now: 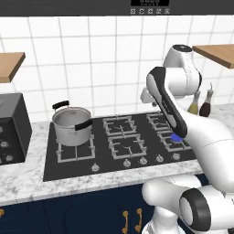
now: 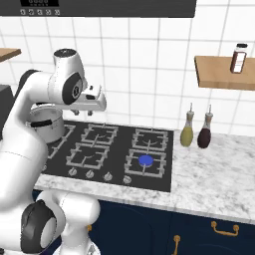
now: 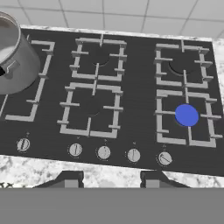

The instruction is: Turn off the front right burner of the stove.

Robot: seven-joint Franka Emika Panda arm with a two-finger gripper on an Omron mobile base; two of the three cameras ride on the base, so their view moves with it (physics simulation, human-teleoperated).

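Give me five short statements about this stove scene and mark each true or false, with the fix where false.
1. The front right burner shows a blue flame disc. True.
2. The steel pot sits on that lit burner. False: it sits on the left grate of the stove, away from the flame.
3. The gripper is clamped on a knob. False: it hangs above the counter edge, touching nothing.
4. Two bottles stand on the counter to the right of the cooktop. True.
5. The centre front burner is lit. False: its centre is dark.
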